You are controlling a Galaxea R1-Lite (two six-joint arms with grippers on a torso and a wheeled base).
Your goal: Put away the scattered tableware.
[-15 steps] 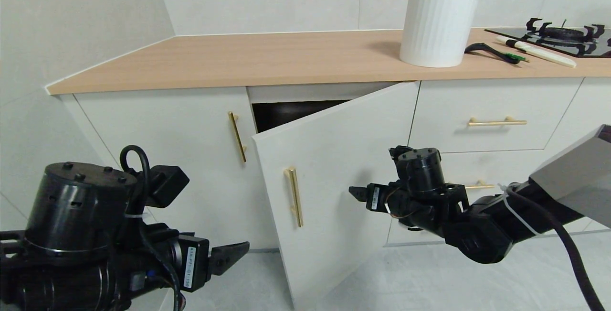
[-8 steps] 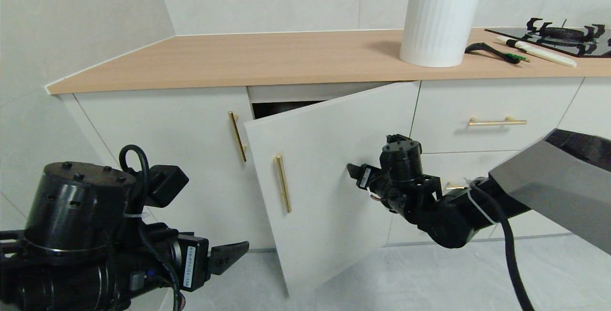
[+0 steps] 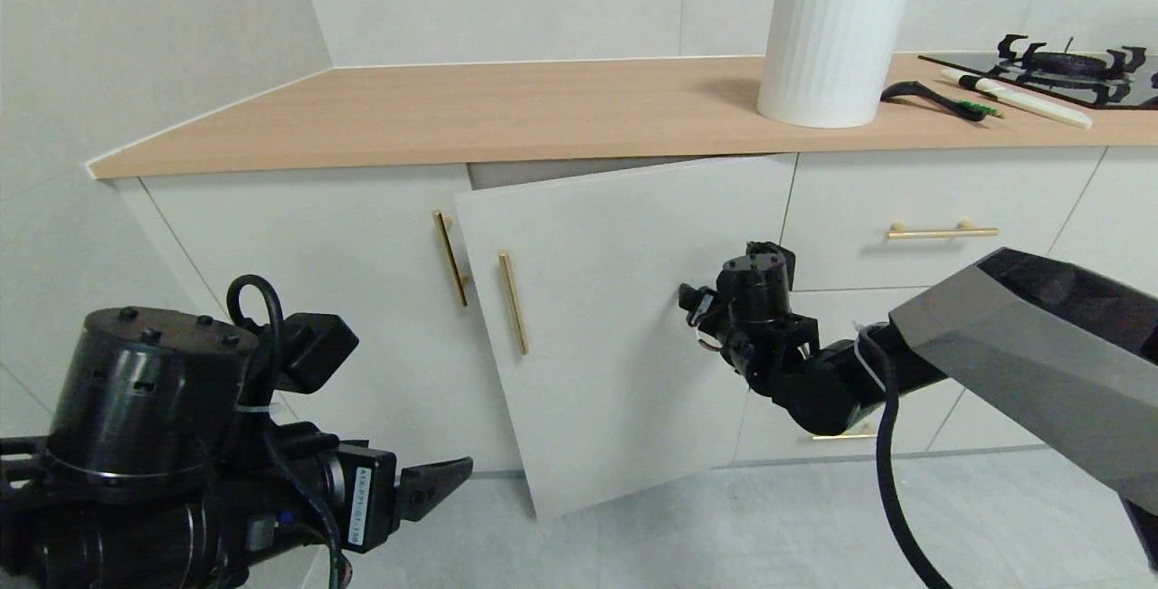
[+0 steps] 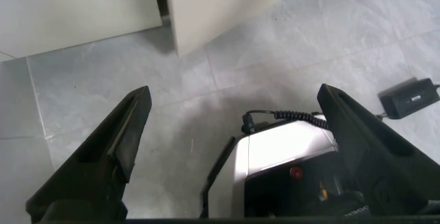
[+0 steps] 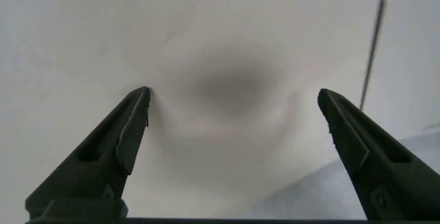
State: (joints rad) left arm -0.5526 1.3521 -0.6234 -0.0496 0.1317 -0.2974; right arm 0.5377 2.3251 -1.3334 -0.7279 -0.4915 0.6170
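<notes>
The white cabinet door (image 3: 615, 318) with a gold handle (image 3: 512, 302) stands only slightly ajar under the wooden counter (image 3: 452, 114). My right gripper (image 3: 689, 299) is at the door's face, open, with its fingertips close to the panel (image 5: 234, 59). My left gripper (image 3: 443, 480) hangs low at the left over the floor, open and holding nothing (image 4: 234, 97). On the counter at the far right lie a black spoon (image 3: 932, 99), a white utensil (image 3: 1018, 98) and a small green piece (image 3: 982, 107).
A tall white ribbed container (image 3: 837, 28) stands on the counter beside the utensils. A gas hob (image 3: 1067, 69) is at the far right. Drawers with gold handles (image 3: 941, 231) sit right of the door. A black box (image 4: 409, 99) lies on the grey floor.
The cabinet door has swung from well open to almost shut. My right gripper moved forward with it, against its face. The left arm stayed still.
</notes>
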